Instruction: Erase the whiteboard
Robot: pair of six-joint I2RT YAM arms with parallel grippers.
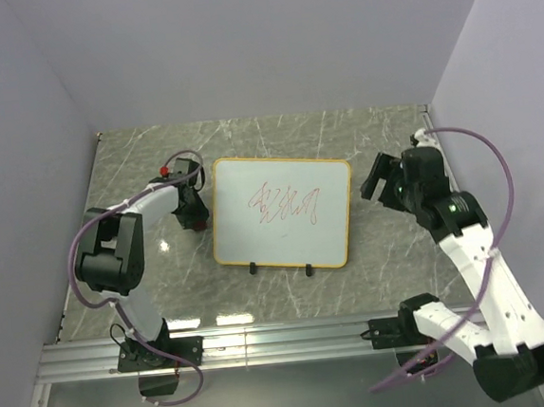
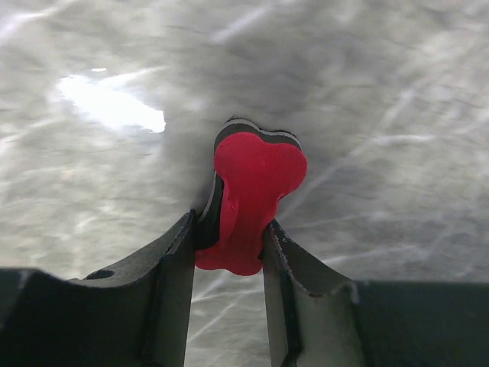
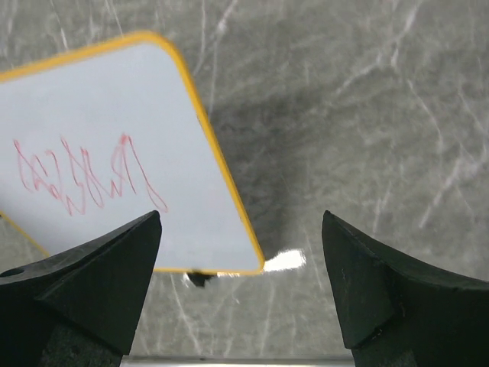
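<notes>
The whiteboard [image 1: 282, 212] lies flat mid-table, white with a yellow-orange rim, two black feet on its near edge and red scribbles [image 1: 287, 205] at its centre. It also shows in the right wrist view [image 3: 114, 145], its right near corner between the fingers. My left gripper [image 1: 193, 217] is just left of the board, low over the table, shut on the red-and-black eraser [image 2: 248, 199]. My right gripper [image 1: 381, 177] hovers to the right of the board, open and empty.
The grey marble table [image 1: 390, 250] ends in a metal rail [image 1: 265, 342] along the near edge. Pale walls close in on the left, back and right. A red knob [image 1: 164, 170] sits on the left arm's wrist.
</notes>
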